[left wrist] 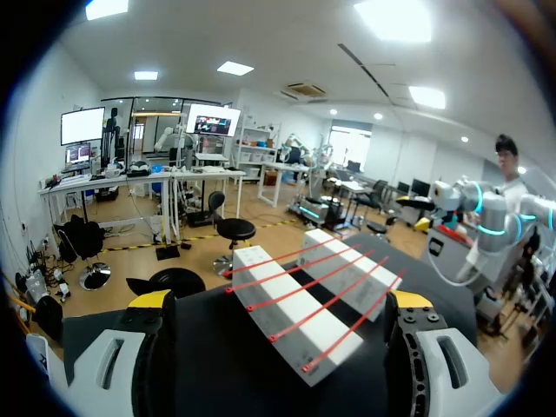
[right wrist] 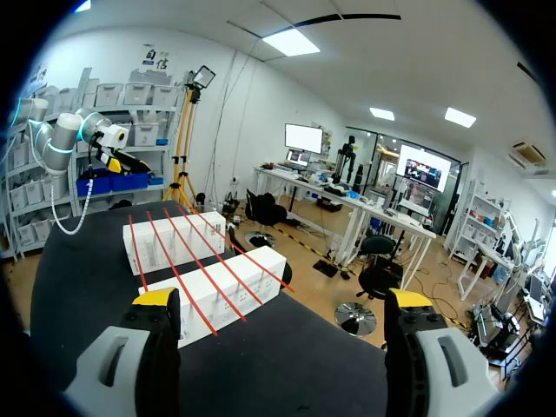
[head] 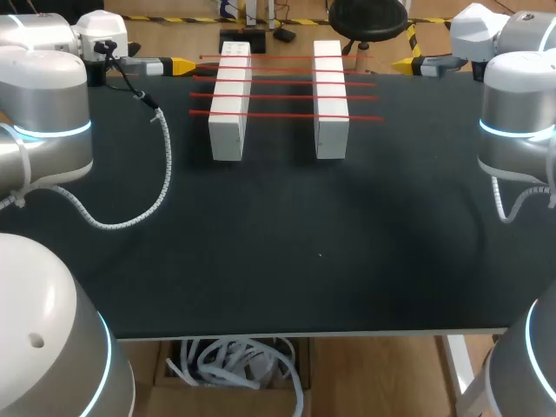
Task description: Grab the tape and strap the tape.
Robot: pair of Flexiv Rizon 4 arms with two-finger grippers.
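Bench [head: 278, 261]: flat black top carrying two white blocks [head: 228, 113] set side by side with a gap between them; a white coiled cable [head: 163, 165] hangs from the left arm, left of the blocks. Tape [head: 282, 96]: several thin red strips lying straight and parallel across the tops of both blocks, bridging the gap, with ends overhanging each block's outer side. Left gripper [head: 184, 65] sits off the blocks' left side and right gripper [head: 407, 63] off their right side, both pointing inward at the blocks, clear of the tape, fingers spread wide with nothing between them.
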